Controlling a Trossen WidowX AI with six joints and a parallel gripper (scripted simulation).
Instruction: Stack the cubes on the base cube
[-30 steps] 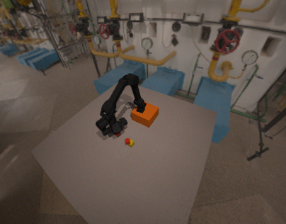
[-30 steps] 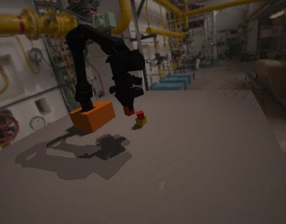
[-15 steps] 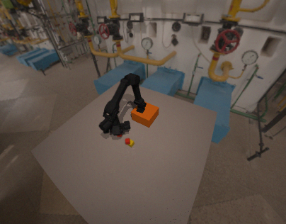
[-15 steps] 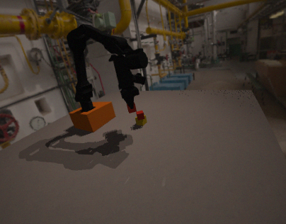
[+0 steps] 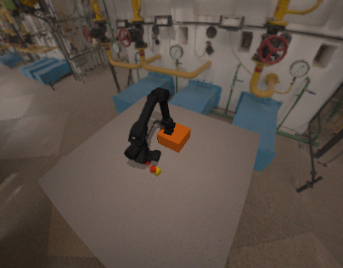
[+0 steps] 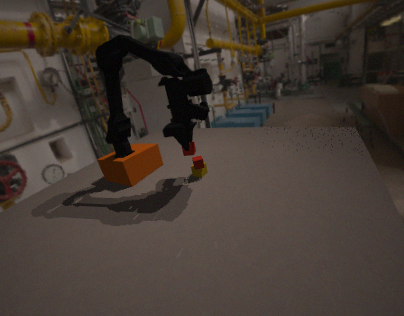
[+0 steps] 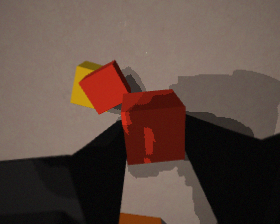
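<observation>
The yellow base cube (image 5: pixel 158 171) (image 6: pixel 200 172) (image 7: pixel 80 89) stands on the table. One red cube (image 5: pixel 153 169) (image 6: pixel 198 162) (image 7: pixel 105 88) rests on its top, off to one side; in the wrist view it covers much of the yellow cube and looks turned relative to it. My gripper (image 6: pixel 189 148) (image 7: pixel 151 124) is shut on the other red cube (image 5: pixel 147 163) (image 6: pixel 191 150) (image 7: pixel 156 137), gripped by two opposite sides. This held cube hangs above the table, beside the stacked pair and apart from it in the exterior view. In the top view the arm mostly hides it.
The arm's orange pedestal block (image 5: pixel 177 137) (image 6: pixel 141 165) (image 7: pixel 140 219) stands on the table (image 5: pixel 184 203) (image 6: pixel 272 240) behind the gripper. The arm arches from it over to the cubes. Shadows of the arm lie on the table near the cubes.
</observation>
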